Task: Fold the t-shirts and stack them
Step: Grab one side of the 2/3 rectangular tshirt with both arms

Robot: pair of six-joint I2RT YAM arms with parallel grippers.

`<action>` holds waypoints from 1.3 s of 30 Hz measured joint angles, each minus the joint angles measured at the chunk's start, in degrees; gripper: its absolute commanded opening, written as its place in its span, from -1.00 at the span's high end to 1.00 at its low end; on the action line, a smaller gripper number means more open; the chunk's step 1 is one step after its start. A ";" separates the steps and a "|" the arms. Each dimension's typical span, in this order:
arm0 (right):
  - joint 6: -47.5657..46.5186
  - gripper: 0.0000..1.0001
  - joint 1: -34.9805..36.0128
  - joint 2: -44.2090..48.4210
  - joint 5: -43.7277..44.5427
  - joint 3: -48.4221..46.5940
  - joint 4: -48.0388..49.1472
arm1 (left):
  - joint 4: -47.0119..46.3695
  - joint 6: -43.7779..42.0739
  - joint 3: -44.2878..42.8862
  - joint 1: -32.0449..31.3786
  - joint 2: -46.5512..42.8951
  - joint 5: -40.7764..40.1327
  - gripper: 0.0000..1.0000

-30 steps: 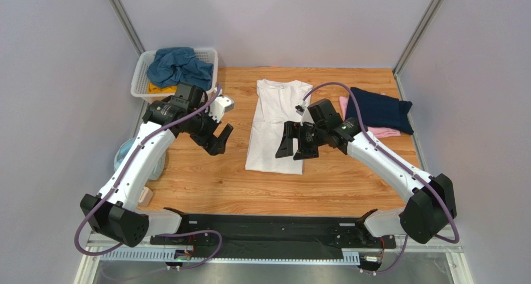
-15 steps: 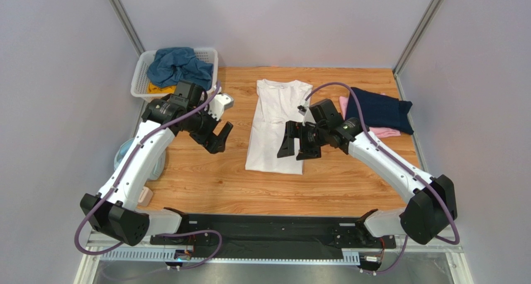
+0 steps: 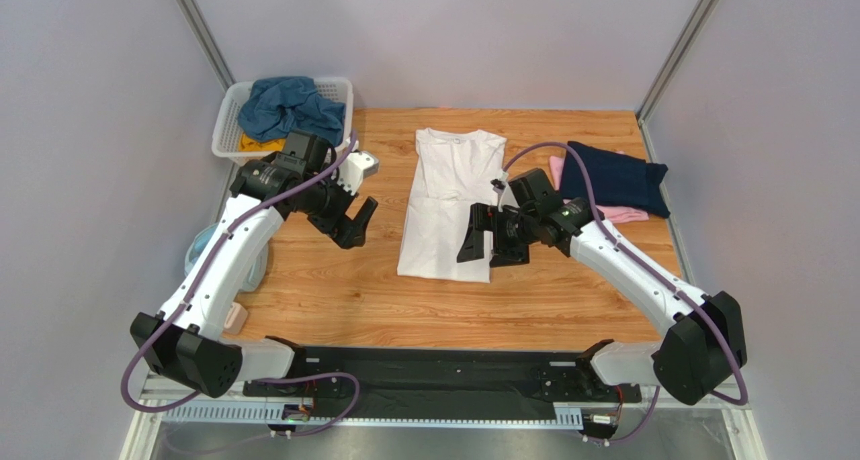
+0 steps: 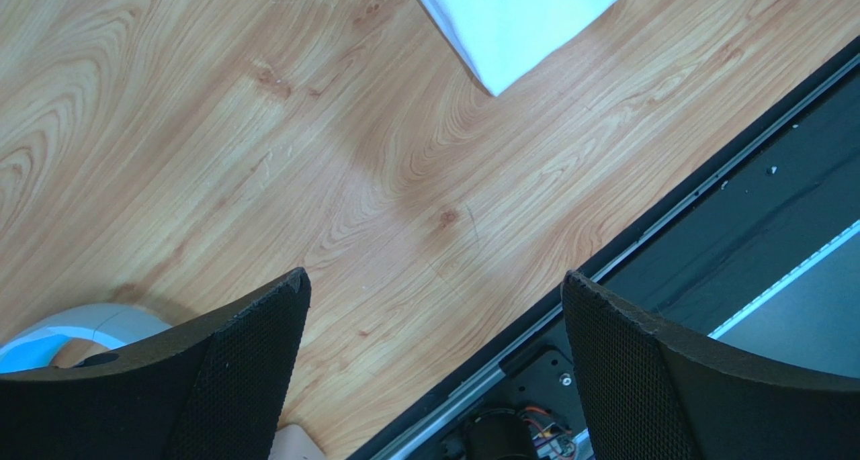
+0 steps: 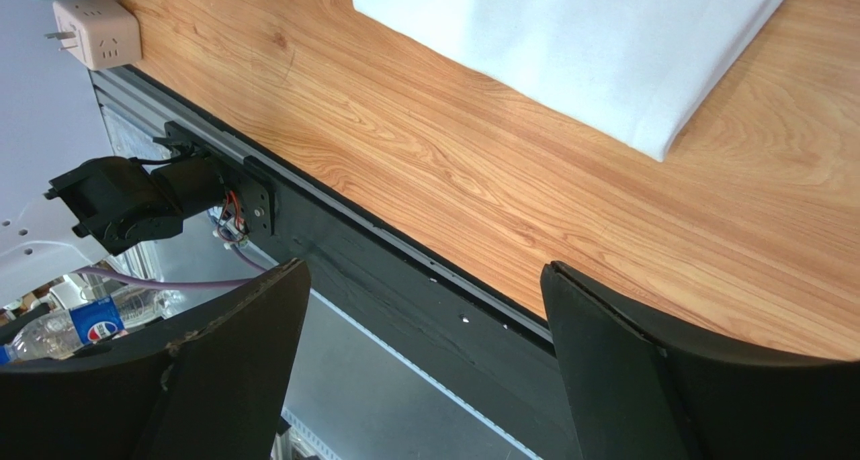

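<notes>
A white t-shirt (image 3: 442, 203) lies folded lengthwise in the middle of the table; its near corner shows in the left wrist view (image 4: 515, 22) and its near edge in the right wrist view (image 5: 585, 47). A navy t-shirt (image 3: 616, 178) lies folded on a pink one (image 3: 616, 214) at the right. A teal-blue t-shirt (image 3: 286, 105) and a bit of yellow cloth (image 3: 249, 143) fill the basket. My right gripper (image 3: 492, 237) hangs open over the white shirt's near right edge, holding nothing. My left gripper (image 3: 355, 225) is open above bare wood left of the shirt.
The white slatted basket (image 3: 230, 112) stands at the back left corner. A light-blue object (image 3: 202, 248) sits at the left table edge, with a small power adapter (image 5: 94, 33) near it. The black base rail (image 3: 434, 364) runs along the near edge.
My right gripper has drifted slightly right and toward the near edge while opening a little wider. The left arm has stayed still.
</notes>
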State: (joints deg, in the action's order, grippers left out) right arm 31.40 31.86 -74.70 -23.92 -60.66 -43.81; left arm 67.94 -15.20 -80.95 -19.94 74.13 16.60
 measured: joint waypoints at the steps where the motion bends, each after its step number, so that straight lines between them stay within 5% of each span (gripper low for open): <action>1: 0.00 -1.00 -0.26 0.00 -0.07 0.33 0.09 | 0.00 0.04 0.00 0.00 0.00 0.02 -0.99; 9: 0.55 -1.00 -3.43 -3.13 -2.21 8.02 4.48 | -1.79 1.07 1.31 -0.81 3.39 1.44 -0.90; 13: 1.51 -0.96 -5.14 -6.14 -2.73 12.24 7.15 | -3.96 1.05 3.21 -2.10 9.18 1.73 -0.58; 21: 2.16 -0.71 -6.88 -9.79 -1.86 13.66 9.53 | -10.14 0.94 7.17 -2.21 15.76 2.01 -0.60; 25: 2.21 -0.65 -7.41 -12.33 -1.60 12.70 10.23 | -13.88 1.01 9.35 -2.21 17.75 2.91 -0.85; 39: 2.84 -0.36 -8.83 -17.55 -1.70 10.40 13.29 | -20.65 3.45 11.21 -6.03 25.03 5.88 -0.68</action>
State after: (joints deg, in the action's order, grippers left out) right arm 34.24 23.03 -92.25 -25.63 -50.26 -30.52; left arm 47.29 -11.75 -69.73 -25.98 99.15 22.48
